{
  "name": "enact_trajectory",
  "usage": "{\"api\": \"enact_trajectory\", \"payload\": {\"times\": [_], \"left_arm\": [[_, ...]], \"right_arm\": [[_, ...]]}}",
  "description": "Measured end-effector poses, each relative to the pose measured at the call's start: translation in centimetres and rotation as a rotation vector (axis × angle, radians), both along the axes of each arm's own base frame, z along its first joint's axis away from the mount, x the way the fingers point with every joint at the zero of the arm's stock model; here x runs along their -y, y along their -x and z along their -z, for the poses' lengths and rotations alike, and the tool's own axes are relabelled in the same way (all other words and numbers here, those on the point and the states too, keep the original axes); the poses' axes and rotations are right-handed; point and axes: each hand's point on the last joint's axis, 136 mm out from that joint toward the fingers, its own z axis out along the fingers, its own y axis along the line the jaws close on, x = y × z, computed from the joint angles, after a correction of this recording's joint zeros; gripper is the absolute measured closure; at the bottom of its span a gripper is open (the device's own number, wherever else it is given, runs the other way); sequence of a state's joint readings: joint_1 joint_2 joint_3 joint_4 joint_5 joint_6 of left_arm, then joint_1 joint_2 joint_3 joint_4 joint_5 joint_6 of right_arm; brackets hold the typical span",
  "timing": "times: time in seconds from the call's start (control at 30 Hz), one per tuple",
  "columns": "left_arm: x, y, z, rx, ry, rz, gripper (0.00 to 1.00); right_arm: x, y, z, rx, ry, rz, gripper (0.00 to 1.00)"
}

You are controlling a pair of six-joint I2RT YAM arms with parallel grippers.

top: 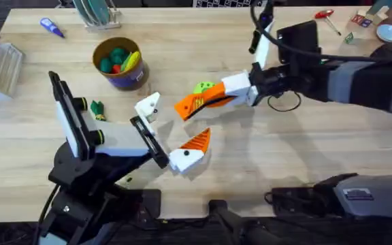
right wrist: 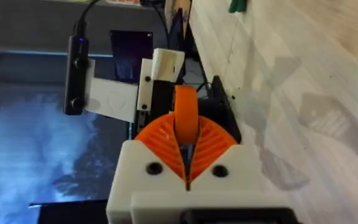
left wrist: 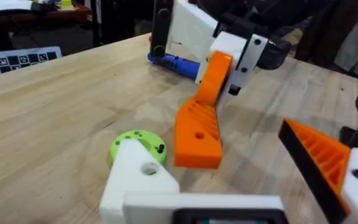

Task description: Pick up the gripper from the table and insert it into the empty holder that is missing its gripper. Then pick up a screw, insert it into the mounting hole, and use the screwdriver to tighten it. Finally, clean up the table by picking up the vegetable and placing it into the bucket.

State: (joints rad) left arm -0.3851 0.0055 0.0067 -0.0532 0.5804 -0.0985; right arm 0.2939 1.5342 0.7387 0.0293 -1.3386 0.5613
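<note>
Mid-bench, my right tool point(top: 194, 106) clamps the gripper point(left wrist: 199, 134), offering it toward the left tool's point(top: 172, 133) spread, empty holder point(left wrist: 143, 175).

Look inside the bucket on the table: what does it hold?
Inside the bucket lie small toys in green, red and yellow, piled together. Its wall hides their lower parts and whatever sits beneath them, so the count is uncertain.

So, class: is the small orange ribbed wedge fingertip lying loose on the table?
No, the right gripper holds the orange wedge pinched.
</note>
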Motion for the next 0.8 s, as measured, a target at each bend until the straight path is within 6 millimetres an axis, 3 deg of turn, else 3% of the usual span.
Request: {"api": "enact_trajectory", "payload": {"times": [0.27,0.8], "left_arm": [[0.0,0.0,0.0,0.0,0.0,0.0,0.015],[0.0,0.0,0.0,0.0,0.0,0.0,0.016]], "right_arm": [[-1.6,0.1,-0.3,-0.053,-0.039,-0.056,0.992],[-2.9,0.7,-0.8,-0.096,-0.031,-0.079,0.992]]}}
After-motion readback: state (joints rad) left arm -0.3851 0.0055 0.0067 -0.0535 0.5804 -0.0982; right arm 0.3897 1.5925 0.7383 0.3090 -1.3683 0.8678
